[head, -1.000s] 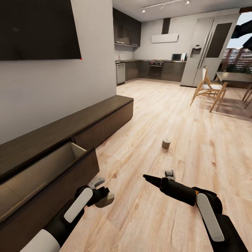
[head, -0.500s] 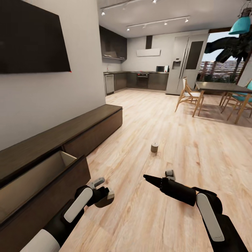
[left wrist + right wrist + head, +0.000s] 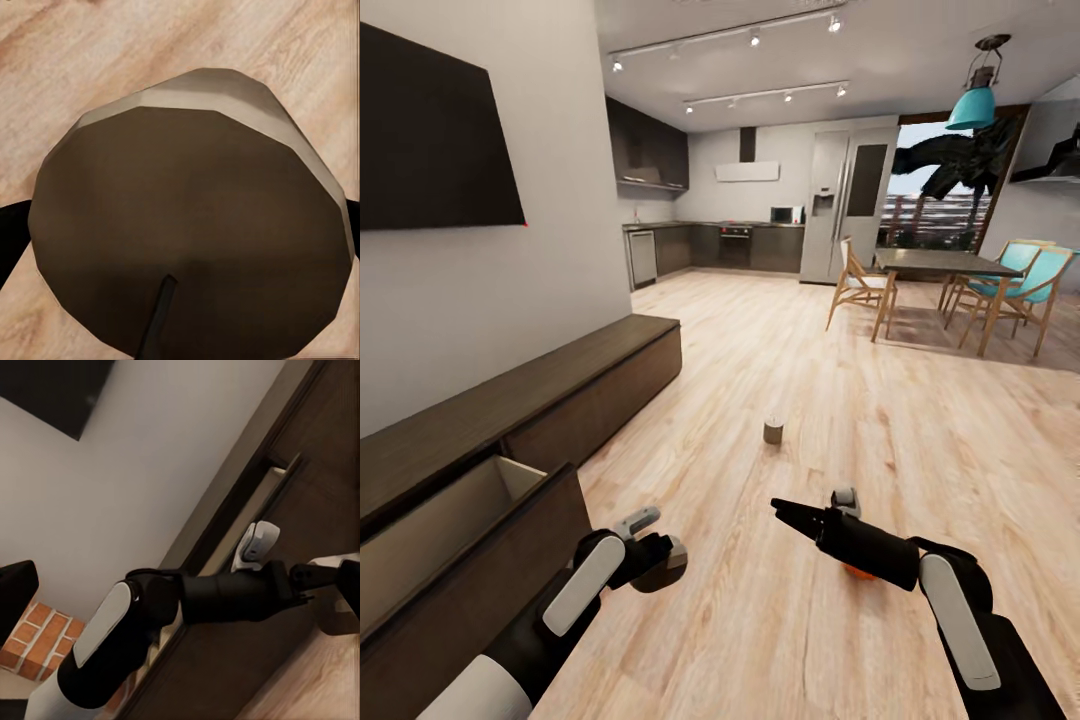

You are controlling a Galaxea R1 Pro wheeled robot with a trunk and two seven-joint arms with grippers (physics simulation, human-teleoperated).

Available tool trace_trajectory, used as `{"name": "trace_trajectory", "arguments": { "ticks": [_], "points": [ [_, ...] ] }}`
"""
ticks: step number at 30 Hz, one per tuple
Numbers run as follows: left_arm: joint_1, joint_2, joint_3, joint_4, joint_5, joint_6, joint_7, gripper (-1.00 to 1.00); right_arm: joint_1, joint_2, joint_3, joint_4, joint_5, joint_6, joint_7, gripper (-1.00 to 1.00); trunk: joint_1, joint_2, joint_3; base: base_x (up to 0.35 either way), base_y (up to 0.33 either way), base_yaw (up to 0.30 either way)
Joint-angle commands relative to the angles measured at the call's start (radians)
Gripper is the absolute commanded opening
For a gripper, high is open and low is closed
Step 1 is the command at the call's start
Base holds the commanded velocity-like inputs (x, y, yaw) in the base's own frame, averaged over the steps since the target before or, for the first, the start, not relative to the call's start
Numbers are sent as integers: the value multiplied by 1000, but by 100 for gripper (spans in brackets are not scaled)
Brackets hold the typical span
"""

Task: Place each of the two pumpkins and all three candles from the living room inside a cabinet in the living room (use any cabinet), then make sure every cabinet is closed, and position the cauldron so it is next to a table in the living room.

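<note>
My left gripper (image 3: pixel 663 561) is shut on a stubby grey candle (image 3: pixel 673 553); its dark top and wick (image 3: pixel 195 232) loom close in the left wrist view. It hovers just right of the dark-brown cabinet (image 3: pixel 560 385), whose near drawer (image 3: pixel 450 520) stands open with a pale inside. Another candle (image 3: pixel 773 430) stands on the floor ahead. My right gripper (image 3: pixel 785 508) hangs over the floor, open and empty. An orange pumpkin (image 3: pixel 857 571) peeks out from under the right forearm. The right wrist view shows the left gripper (image 3: pixel 330 585) beside the cabinet (image 3: pixel 330 450).
A black TV (image 3: pixel 430 140) hangs on the wall above the cabinet. Far ahead are a dining table (image 3: pixel 935 262) with wooden and teal chairs, a fridge (image 3: pixel 840 205) and dark kitchen cupboards. Wide wooden floor (image 3: pixel 880 440) lies ahead and to the right.
The camera has turned right, so the whole scene slid left and the dining chairs came into view. Both arms keep their pose. An orange sliver of pumpkin now shows under the right forearm.
</note>
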Motion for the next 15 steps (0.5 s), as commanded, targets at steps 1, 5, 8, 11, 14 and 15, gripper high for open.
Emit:
{"name": "trace_trajectory", "arguments": {
  "ticks": [1, 5, 8, 11, 14, 15],
  "points": [
    [-1, 1, -2, -4, 4, 3, 5, -100, -1, 0, -1, 2, 4, 4, 6, 100, 0, 0, 0, 0, 0, -209],
    [-1, 2, -2, -6, 2, 2, 5, -100, -1, 0, -1, 5, 4, 5, 6, 100, 0, 0, 5, -46, -26, -209],
    [-1, 2, -2, -6, 1, 2, 5, -100, -1, 0, -1, 5, 4, 5, 6, 100, 0, 0, 7, -160, -136, -110],
    [-1, 2, -1, -6, 2, 2, 5, -100, -1, 0, -2, 4, 4, 6, 6, 100, 0, 0, 8, -197, -185, -33],
    [-1, 2, -1, -6, 2, 2, 6, -100, -1, 0, -2, 3, -1, 10, 6, 100, 0, 0, 8, -209, -203, -11],
    [-1, 2, -1, -6, 2, 2, 6, -100, -1, 0, -2, 3, -5, 10, 6, 100, 0, 0, 8, -211, -206, -27]
  ]
}}
